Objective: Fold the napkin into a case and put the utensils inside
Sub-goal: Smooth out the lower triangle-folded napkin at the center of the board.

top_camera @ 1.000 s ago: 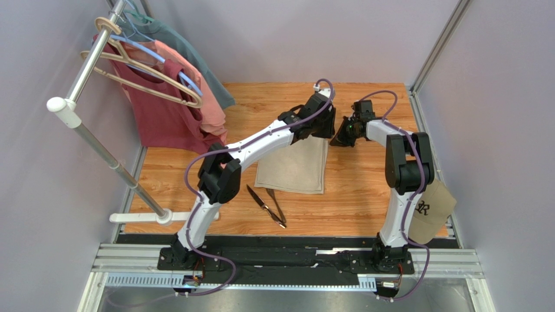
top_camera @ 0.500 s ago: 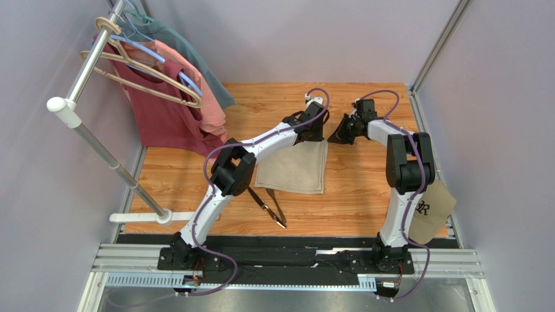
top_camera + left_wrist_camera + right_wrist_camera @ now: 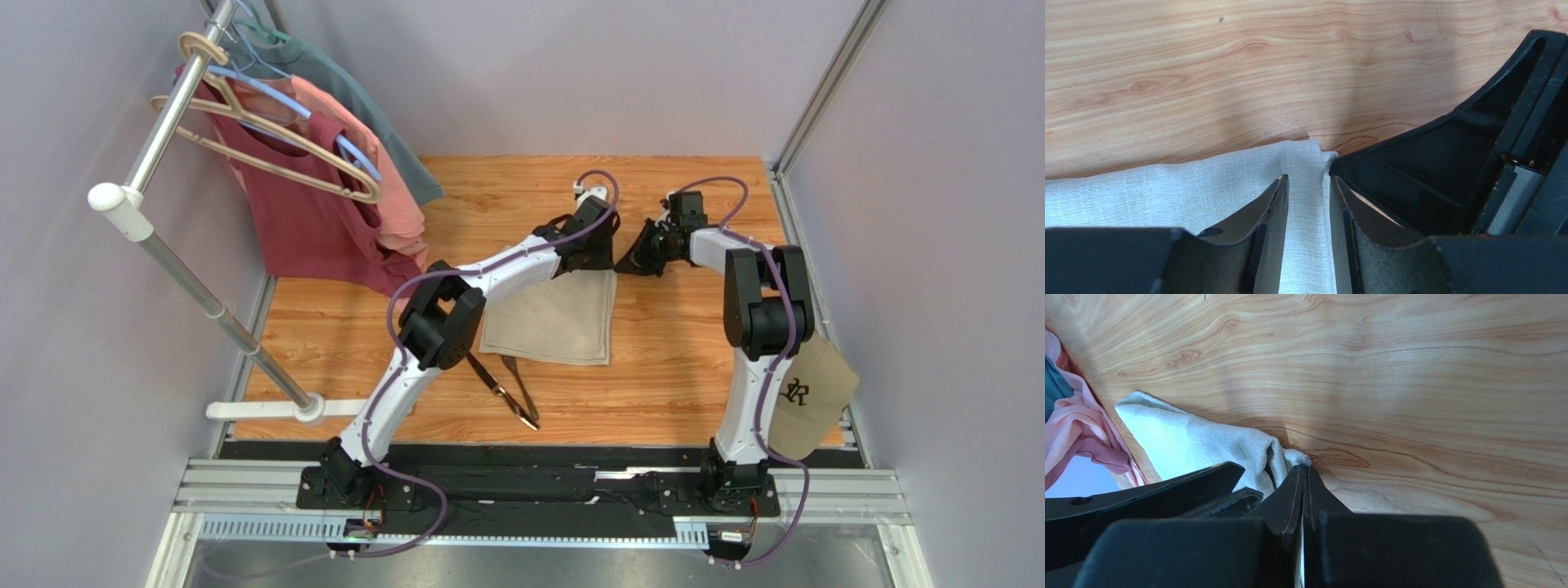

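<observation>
The beige napkin [image 3: 552,316] lies flat on the wooden table [image 3: 687,355]. My left gripper [image 3: 597,254] is down on its far right corner. In the left wrist view its jaws [image 3: 1308,179] stand slightly apart with the cloth [image 3: 1168,190] showing between them. My right gripper [image 3: 633,260] is right beside it, shut on that same corner. In the right wrist view [image 3: 1306,468] the cloth [image 3: 1186,438] bunches up at its tips. The dark fork and knife [image 3: 505,390] lie together near the front, just in front of the napkin's left near corner.
A tan cap [image 3: 812,398] lies by the right arm's lower part at the table's right edge. A clothes rack [image 3: 184,263] with red and pink shirts [image 3: 319,208] stands at the left. Grey walls close in the back and sides.
My left arm has swung down and back, bringing its gripper onto the napkin's far right corner. The right gripper has barely moved. The napkin and utensils lie as before.
</observation>
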